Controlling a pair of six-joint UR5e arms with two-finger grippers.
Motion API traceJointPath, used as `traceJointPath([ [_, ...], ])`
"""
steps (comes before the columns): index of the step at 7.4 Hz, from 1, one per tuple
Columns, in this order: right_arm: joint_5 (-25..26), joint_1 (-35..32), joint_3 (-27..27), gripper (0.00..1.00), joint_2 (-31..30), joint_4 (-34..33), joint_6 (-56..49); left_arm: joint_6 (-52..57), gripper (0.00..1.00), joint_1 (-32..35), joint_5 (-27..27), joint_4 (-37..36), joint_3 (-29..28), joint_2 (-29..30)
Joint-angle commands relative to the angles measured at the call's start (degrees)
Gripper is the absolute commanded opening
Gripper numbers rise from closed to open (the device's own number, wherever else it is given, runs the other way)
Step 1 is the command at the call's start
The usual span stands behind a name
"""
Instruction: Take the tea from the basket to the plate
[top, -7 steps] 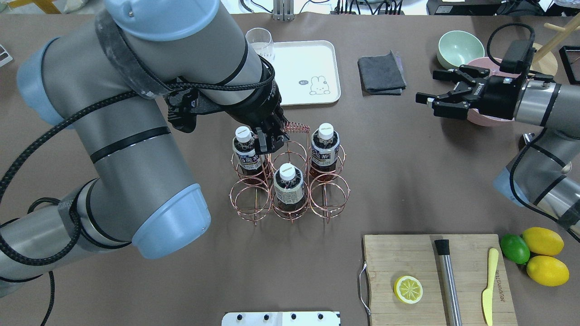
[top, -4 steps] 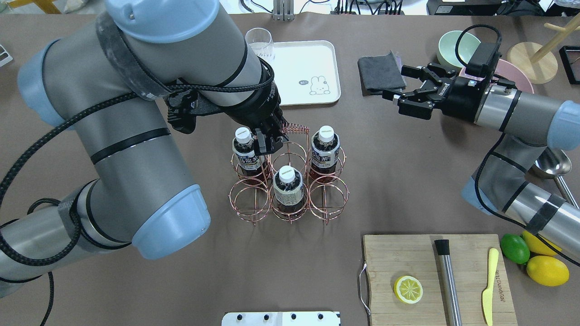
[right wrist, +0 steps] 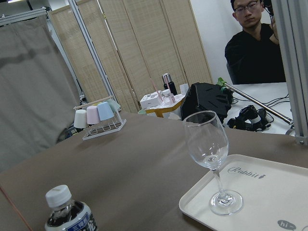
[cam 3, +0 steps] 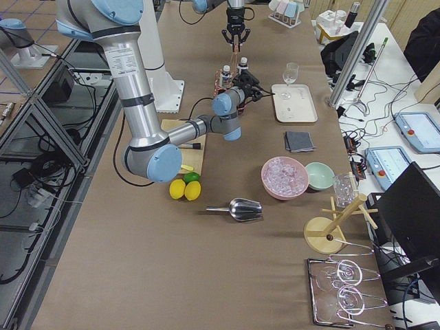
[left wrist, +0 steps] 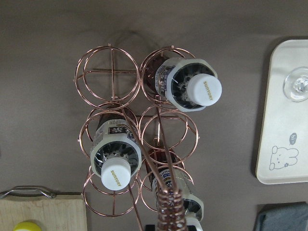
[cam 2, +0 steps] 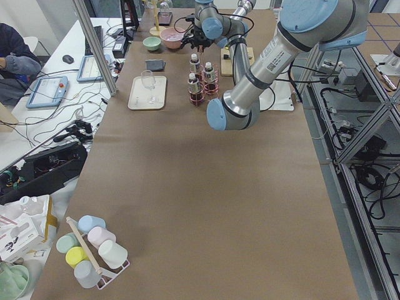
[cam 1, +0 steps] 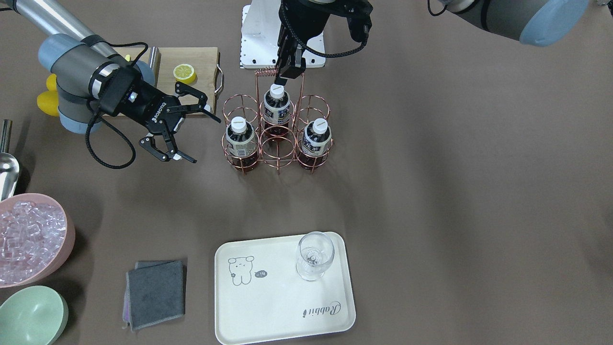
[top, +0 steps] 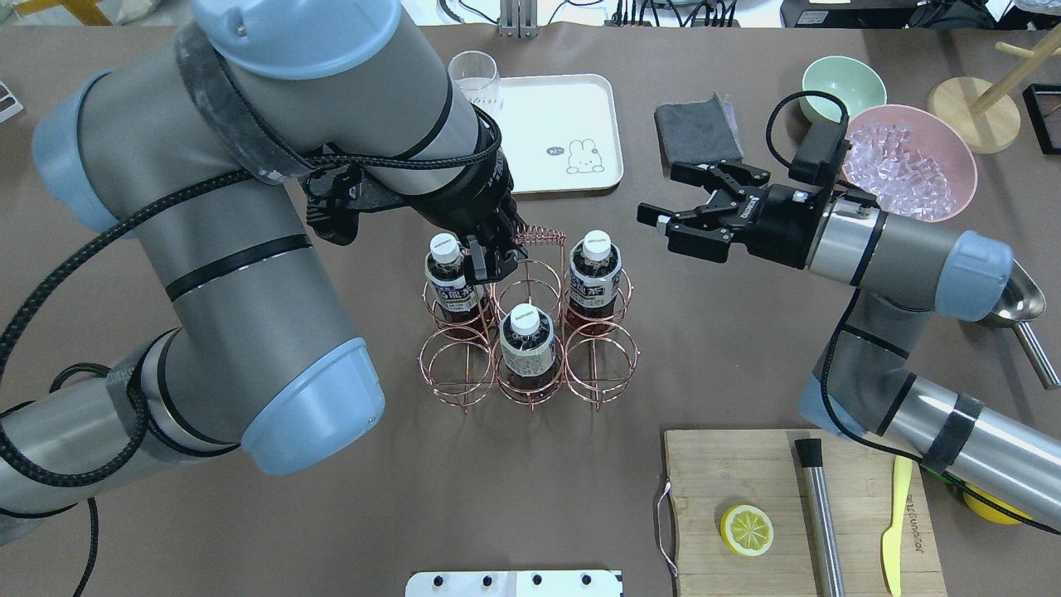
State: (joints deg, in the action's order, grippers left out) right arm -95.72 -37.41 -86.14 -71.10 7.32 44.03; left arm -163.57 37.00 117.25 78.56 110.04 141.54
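Note:
The copper wire basket (top: 452,365) (cam 1: 246,165) stands mid-table with three tea bottles upright in its rings: back left (top: 448,274), back right (top: 593,269) and front middle (top: 526,344). My left gripper (top: 493,259) (cam 1: 289,73) is shut on the basket's coiled-wire handle (top: 540,235), which fills the bottom of the left wrist view (left wrist: 168,211). My right gripper (top: 659,195) (cam 1: 207,140) is open and empty, level with the bottles, a short way right of the back right bottle. The cream plate (top: 564,108) (cam 1: 278,306) lies beyond the basket.
A wine glass (cam 1: 313,256) stands on the plate's corner. A grey cloth (top: 696,133), a mint bowl (top: 837,83) and a pink bowl of ice (top: 912,162) sit at the back right. A cutting board (top: 746,473) with lemon slice, muddler and knife lies front right.
My right arm has swung left from the pink bowl toward the basket, its gripper still open. My left arm and the bottles have not moved.

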Motion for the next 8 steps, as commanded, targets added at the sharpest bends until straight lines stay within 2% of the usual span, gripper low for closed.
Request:
traceJointPath([
  [1,0.45,1.12,-0.35,1.00,1.57,-3.79,-1.13,0.00,0.00,0.00,0.00,0.02,0.00,-0.13],
  [2,0.27,1.12,-0.61,1.00,1.58,-5.46,-2.88,0.00,0.00,0.00,0.00,0.02,0.00,-0.13],
  [5,-0.78,1.38,-8.32,1.00,0.53,-13.62,-5.88,0.00,0.00,0.00,0.00,0.02,0.00,-0.13],
  [8,-1.05,2.87,-9.57,1.00,0.17,-16.72,-8.95,0.18,0.00,0.00,0.00,0.02,0.00,-0.22],
])
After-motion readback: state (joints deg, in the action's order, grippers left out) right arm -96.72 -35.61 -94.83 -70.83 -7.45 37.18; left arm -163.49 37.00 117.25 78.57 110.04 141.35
